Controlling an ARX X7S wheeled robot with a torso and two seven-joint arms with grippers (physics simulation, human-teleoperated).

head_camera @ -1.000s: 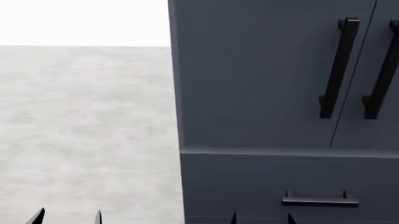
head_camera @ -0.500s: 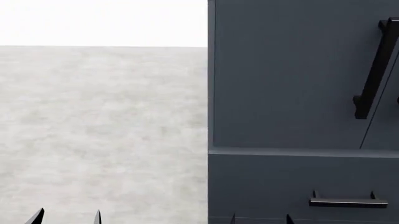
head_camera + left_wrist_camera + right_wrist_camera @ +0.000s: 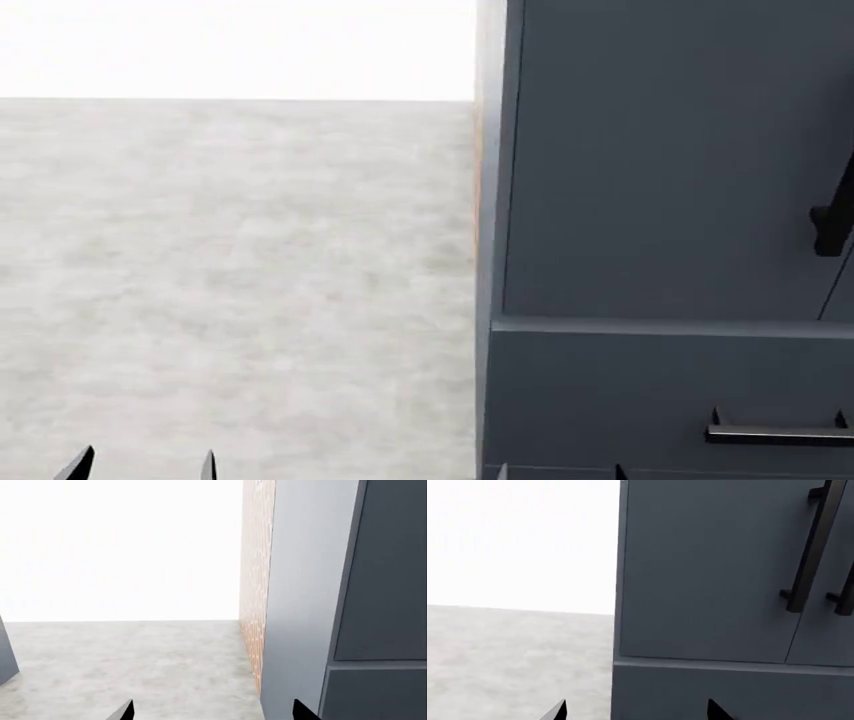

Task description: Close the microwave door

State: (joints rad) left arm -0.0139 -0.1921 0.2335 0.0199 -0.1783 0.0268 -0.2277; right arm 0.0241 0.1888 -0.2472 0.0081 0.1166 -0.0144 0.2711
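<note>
Grey cabinet [image 3: 667,200], concrete floor [image 3: 227,280], both claws' jaws parted

Head camera looked forward and down at dark blue cabinet [image 3: 667,180], close, cabinet's left edge near frame centre, grey floor [image 3: 227,280] beside it. Left wrist camera sat near cabinet's outer corner, facing along its pale side panel [image 3: 300,595] toward brick wall [image 3: 253,580] behind. Right wrist camera faced cabinet front squarely, close, door handle [image 3: 810,550] in frame. All three views shared cabinet's left edge, floor beside it, and seam above drawer.
</note>
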